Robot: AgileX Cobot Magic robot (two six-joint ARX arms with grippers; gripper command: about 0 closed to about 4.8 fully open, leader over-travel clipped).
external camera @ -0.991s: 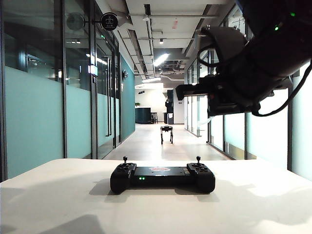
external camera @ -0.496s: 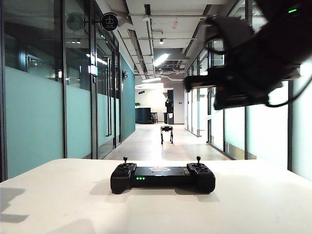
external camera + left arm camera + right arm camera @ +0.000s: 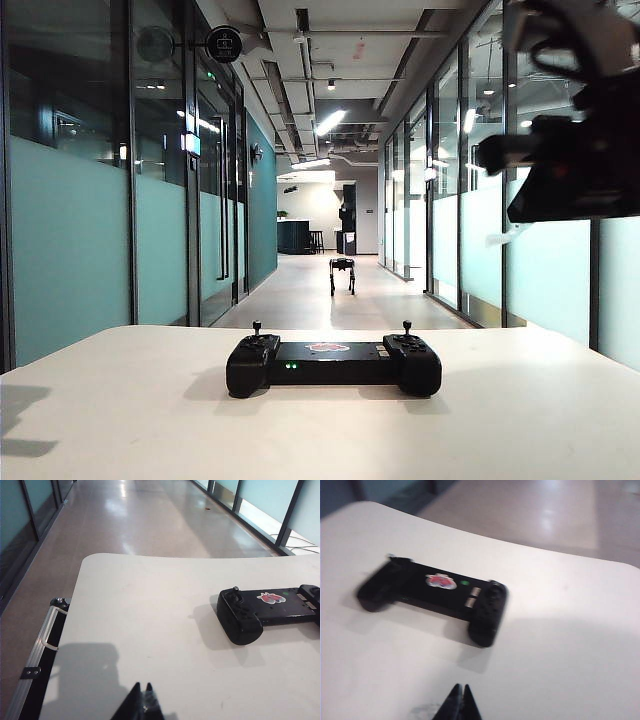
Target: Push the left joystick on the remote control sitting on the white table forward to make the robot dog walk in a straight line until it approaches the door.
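While the remote control [image 3: 333,365] lies flat at the centre of the white table [image 3: 120,410] in the exterior view, neither gripper touches it. At the left of that frame stands a glass partition wall [image 3: 90,200] with a frosted lower band, and a round sign [image 3: 223,43] hangs near the upper left. The left joystick [image 3: 257,328] rises upright from the controller's left handle, with nothing resting on it; the matching right joystick [image 3: 407,327] stands on the opposite handle. Two green LEDs [image 3: 290,366] glow on the front face of the middle bar, and a red logo [image 3: 327,348] sits on top. Beyond the table, at frame centre, the robot dog [image 3: 342,272] stands on the corridor floor [image 3: 300,295], well apart from the table. At the upper right of the frame the right arm [image 3: 575,150] hangs high above the table, well clear of the controller. In the left wrist view the left gripper [image 3: 142,706] appears at the bottom edge with its fingertips pressed together, empty, above bare tabletop and well apart from the controller at the right. In the right wrist view, which is blurred, the right gripper [image 3: 458,703] likewise shows its fingertips closed on nothing, above the table and apart from the controller.
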